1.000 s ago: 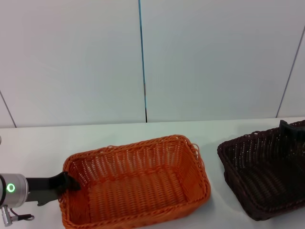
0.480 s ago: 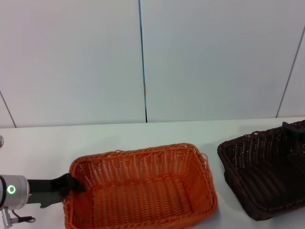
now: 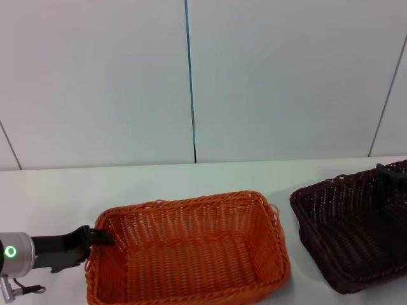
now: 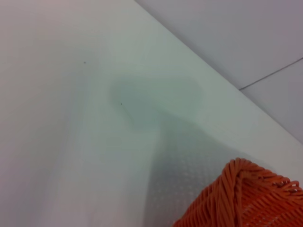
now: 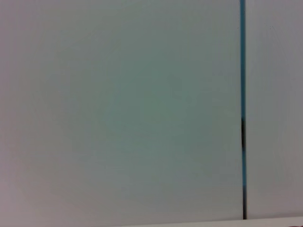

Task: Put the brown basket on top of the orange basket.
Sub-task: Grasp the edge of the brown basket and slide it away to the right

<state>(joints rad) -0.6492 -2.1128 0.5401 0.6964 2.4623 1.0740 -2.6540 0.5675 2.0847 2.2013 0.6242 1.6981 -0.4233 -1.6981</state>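
Near the worktop's front left corner, the left gripper (image 3: 102, 237) is letting go of the short left rim of the orange basket (image 3: 191, 257). The brown basket (image 3: 353, 232) sits at the right edge, the right gripper (image 3: 388, 175) at its far rim (grip impossible to tell). Best to release orange cleanly, then lift brown level.

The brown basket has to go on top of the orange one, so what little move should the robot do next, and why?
Probably lift the brown basket a little off the table. It sits beside the orange basket, apart from it, with the right gripper at its far rim, so it must rise before crossing over. The left gripper is at the orange basket's left rim, letting go of it.
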